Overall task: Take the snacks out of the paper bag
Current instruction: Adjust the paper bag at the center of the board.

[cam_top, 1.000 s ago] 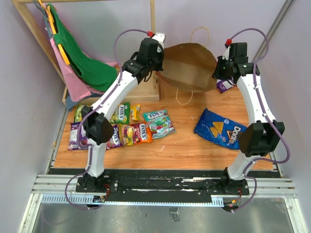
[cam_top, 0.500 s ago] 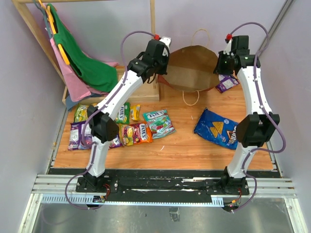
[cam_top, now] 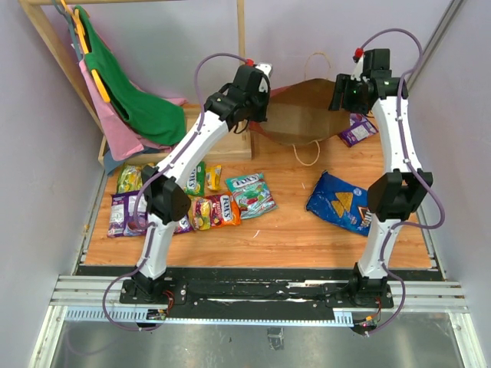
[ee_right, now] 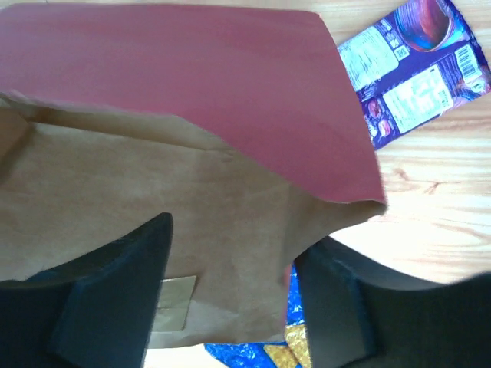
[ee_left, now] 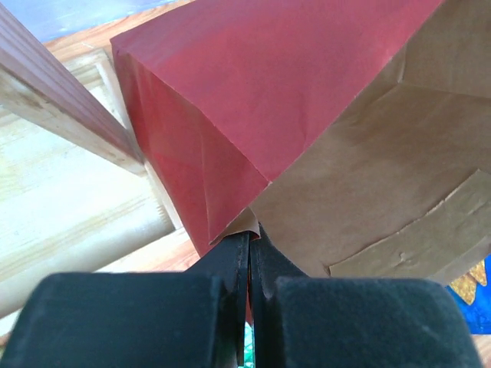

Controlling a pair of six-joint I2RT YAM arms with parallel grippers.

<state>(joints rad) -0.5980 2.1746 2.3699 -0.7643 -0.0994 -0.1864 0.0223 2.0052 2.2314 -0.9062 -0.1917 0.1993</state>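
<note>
The paper bag (cam_top: 303,115), dark red outside and brown kraft inside, hangs lifted at the back of the table. My left gripper (cam_top: 259,116) is shut on its left corner; in the left wrist view the jaws (ee_left: 249,234) pinch the red and brown fold of the bag (ee_left: 253,84). My right gripper (cam_top: 344,100) is open, and the bag's right corner (ee_right: 230,176) lies loose between its spread fingers (ee_right: 123,291). A purple packet (cam_top: 358,129) lies below it on the wood. The blue Doritos bag (cam_top: 341,201) and several candy packets (cam_top: 199,201) lie on the table.
A wooden rack (cam_top: 222,142) with green and pink cloths (cam_top: 126,100) stands at the back left, close to my left arm. The bag's tan loop handles (cam_top: 307,152) dangle front and back. Walls close in on the left, back and right.
My right gripper has opened and let go of the bag's right edge. The bag's round mouth has flattened. The left gripper has sunk a little, and both grippers have shifted slightly sideways.
</note>
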